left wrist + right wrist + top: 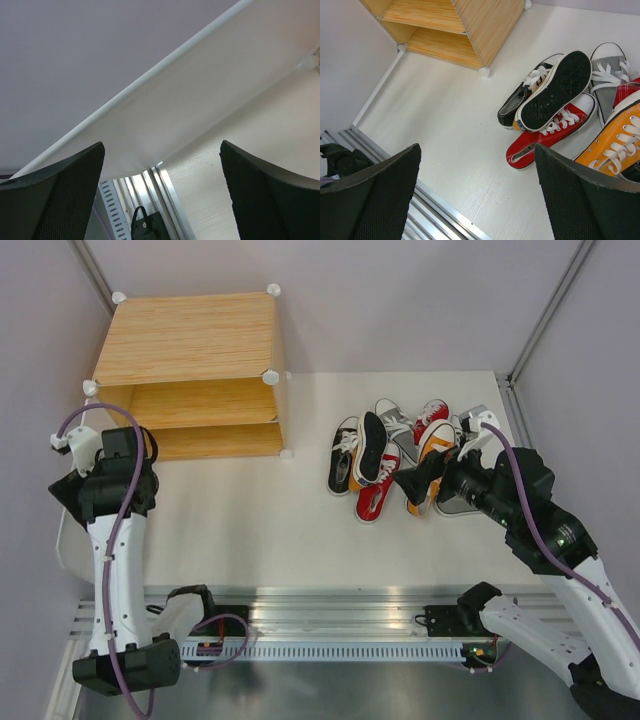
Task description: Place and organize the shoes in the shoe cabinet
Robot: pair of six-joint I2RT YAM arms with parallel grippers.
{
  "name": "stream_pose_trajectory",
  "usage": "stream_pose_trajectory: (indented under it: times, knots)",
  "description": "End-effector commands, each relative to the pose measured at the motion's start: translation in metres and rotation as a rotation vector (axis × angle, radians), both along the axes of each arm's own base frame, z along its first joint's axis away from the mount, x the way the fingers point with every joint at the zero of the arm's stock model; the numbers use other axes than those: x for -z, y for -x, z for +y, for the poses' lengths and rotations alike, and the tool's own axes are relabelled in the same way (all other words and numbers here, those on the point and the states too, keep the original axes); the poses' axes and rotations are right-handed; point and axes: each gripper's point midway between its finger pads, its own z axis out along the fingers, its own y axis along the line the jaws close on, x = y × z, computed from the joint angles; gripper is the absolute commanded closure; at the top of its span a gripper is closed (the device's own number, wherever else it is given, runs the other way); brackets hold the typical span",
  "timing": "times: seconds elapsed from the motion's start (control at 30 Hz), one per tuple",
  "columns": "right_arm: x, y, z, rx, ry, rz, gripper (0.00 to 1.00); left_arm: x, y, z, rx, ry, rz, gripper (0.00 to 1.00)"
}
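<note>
The shoes lie in a pile right of centre on the table: a black one [343, 455], an orange one on its side with its sole showing [372, 445], red [378, 490], orange [434, 448] and grey [400, 425]. The right wrist view shows the sole-up orange shoe [555, 90], the red shoe [550, 132] and the other orange shoe [615, 145]. The shoe cabinet [190, 350] stands at the back left, front open, shelf bare. My right gripper [415, 480] [477, 150] is open and empty beside the pile. My left gripper [85, 490] [161, 150] is open and empty near the cabinet's left front.
A white panel [200, 100] slants across the left wrist view. The metal rail [330, 615] runs along the near table edge. Grey walls close in the back and sides.
</note>
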Motion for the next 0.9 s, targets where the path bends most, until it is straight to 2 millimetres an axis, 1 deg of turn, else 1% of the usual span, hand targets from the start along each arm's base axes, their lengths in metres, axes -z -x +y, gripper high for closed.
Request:
stream_pose_trajectory:
  times: [0.0,0.03,0.17,0.2,0.23,0.27,0.3,0.33,0.37,0.4,0.47,0.5,0.53,0.57,0.6,0.63,0.67,0.7,0.73,0.8,0.83,0.87]
  knots:
    - [-0.002,0.001,-0.002,0.009,0.014,-0.022,0.02,-0.007,-0.010,0.015,-0.008,-0.037,-0.033,0.00]
    - [-0.002,0.000,-0.002,0.009,0.015,-0.021,0.02,-0.003,-0.013,0.016,-0.005,-0.022,-0.028,0.00]
    - [0.000,-0.002,-0.003,0.020,0.022,-0.015,0.02,0.001,-0.017,0.027,-0.041,0.007,-0.043,0.00]
    - [0.003,-0.002,-0.004,0.027,0.030,-0.005,0.02,-0.002,-0.020,0.028,-0.045,0.013,-0.061,0.00]
    - [0.003,-0.003,-0.004,0.033,0.032,-0.001,0.02,-0.002,-0.023,0.028,-0.032,0.031,-0.073,0.00]
    - [0.005,-0.004,-0.006,0.044,0.036,0.006,0.02,-0.001,-0.025,0.031,-0.044,0.037,-0.072,0.00]
    - [0.007,-0.007,-0.010,0.075,0.043,0.013,0.02,-0.006,-0.026,0.032,-0.046,0.040,-0.087,0.00]
    - [0.010,-0.006,-0.010,0.076,0.046,0.026,0.02,-0.006,-0.029,0.031,-0.034,0.054,-0.096,0.00]
    - [0.012,-0.009,-0.016,0.114,0.050,0.033,0.02,-0.009,-0.031,0.029,-0.027,0.060,-0.109,0.00]
    - [0.015,-0.011,-0.019,0.135,0.059,0.040,0.02,-0.015,-0.033,0.027,-0.013,0.070,-0.136,0.00]
    - [0.021,-0.015,-0.024,0.176,0.068,0.060,0.02,-0.019,-0.041,0.015,0.061,0.120,-0.180,0.00]
    - [0.025,-0.016,-0.026,0.197,0.076,0.072,0.02,-0.024,-0.040,0.008,0.095,0.137,-0.212,0.00]
    - [0.029,-0.021,-0.031,0.234,0.091,0.081,0.02,-0.024,-0.049,-0.005,0.172,0.191,-0.242,0.00]
    - [0.034,-0.023,-0.032,0.247,0.101,0.094,0.02,-0.025,-0.049,-0.013,0.208,0.215,-0.265,0.00]
    - [0.037,-0.026,-0.034,0.264,0.114,0.102,0.02,-0.030,-0.047,-0.024,0.254,0.236,-0.309,0.00]
    - [0.044,-0.029,-0.038,0.292,0.137,0.118,0.02,-0.029,-0.053,-0.041,0.341,0.296,-0.337,0.00]
    - [0.050,-0.033,-0.040,0.315,0.156,0.135,0.02,-0.027,-0.054,-0.050,0.381,0.323,-0.344,0.00]
    - [0.056,-0.035,-0.042,0.343,0.160,0.157,0.02,-0.031,-0.052,-0.060,0.424,0.338,-0.368,0.00]
    - [0.059,-0.039,-0.048,0.385,0.171,0.161,0.02,-0.030,-0.056,-0.077,0.498,0.376,-0.368,0.00]
    - [0.065,-0.045,-0.047,0.415,0.169,0.179,0.02,-0.025,-0.057,-0.093,0.552,0.416,-0.361,0.00]
    - [0.069,-0.048,-0.047,0.421,0.175,0.183,0.02,-0.024,-0.058,-0.106,0.608,0.440,-0.358,0.00]
    - [0.076,-0.051,-0.044,0.418,0.186,0.201,0.02,-0.021,-0.058,-0.111,0.627,0.452,-0.351,0.00]
